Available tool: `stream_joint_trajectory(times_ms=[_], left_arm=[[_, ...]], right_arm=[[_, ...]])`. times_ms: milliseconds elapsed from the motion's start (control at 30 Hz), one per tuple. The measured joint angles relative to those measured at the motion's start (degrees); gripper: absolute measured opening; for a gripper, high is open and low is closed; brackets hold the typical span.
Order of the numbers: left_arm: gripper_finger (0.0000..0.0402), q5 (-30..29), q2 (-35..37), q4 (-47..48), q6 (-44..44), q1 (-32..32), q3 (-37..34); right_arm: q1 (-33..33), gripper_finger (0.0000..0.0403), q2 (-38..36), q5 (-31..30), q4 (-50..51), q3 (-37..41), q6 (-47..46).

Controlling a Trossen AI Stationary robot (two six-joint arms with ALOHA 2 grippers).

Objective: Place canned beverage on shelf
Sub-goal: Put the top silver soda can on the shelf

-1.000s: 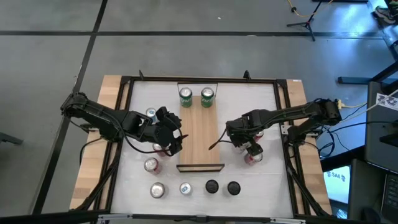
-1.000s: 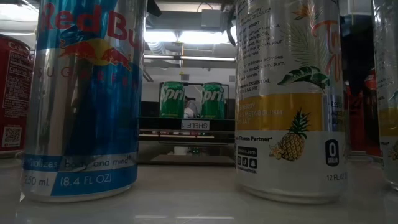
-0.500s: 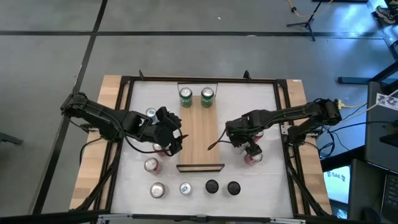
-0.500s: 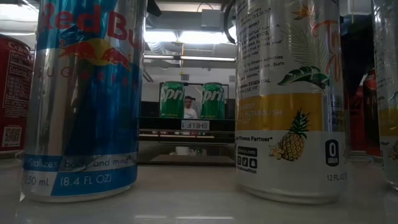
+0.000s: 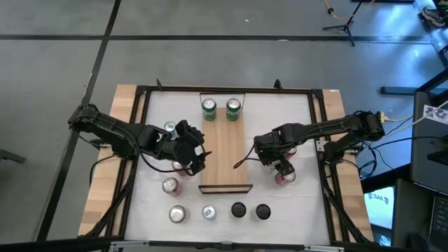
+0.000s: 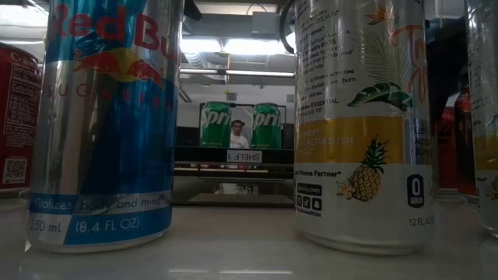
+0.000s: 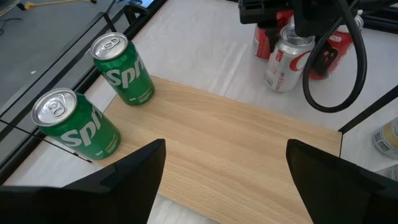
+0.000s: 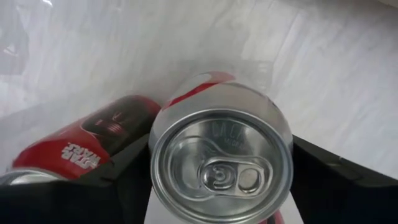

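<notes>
Here a silver can (image 8: 221,158), standing on the white table just right of the shelf (image 5: 225,150), is flanked by the right gripper (image 8: 221,186), fingers either side; contact cannot be told. Rigid, smooth, denting if squeezed, it is best held mid-wall.

Grey floor (image 5: 210,21) with dark seams, bright ceiling lights (image 6: 233,47)
</notes>
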State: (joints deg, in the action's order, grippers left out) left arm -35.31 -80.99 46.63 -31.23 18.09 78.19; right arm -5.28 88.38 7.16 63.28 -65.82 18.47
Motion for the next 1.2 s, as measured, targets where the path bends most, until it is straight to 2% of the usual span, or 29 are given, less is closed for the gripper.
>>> stream_joint_trajectory(times_ms=[167, 333, 667, 933, 1200], left_arm=[[0.0322, 0.0, 0.0, 0.0, 1.0, 0.0, 0.0], [0.0322, -0.1, 0.0, 0.0, 1.4, 0.0, 0.0], [0.0322, -0.2, 0.0, 0.0, 1.4, 0.0, 0.0], [0.0322, -0.2, 0.0, 0.0, 1.4, 0.0, 0.0], [0.0322, -0.2, 0.0, 0.0, 1.4, 0.0, 0.0]], right_arm=[[0.0, 0.0308, 0.0, 0.0, -0.2, 0.0, -1.8], [0.1, 0.029, 0.1, 0.0, 0.4, -0.7, -3.5], [0.6, 0.03, 0.1, -0.1, 3.2, -10.6, -3.2], [5.3, 0.0296, 0.0, -0.6, 9.1, -18.2, -3.2], [11.2, 0.0296, 0.0, -0.5, 8.7, -21.7, -3.0]])
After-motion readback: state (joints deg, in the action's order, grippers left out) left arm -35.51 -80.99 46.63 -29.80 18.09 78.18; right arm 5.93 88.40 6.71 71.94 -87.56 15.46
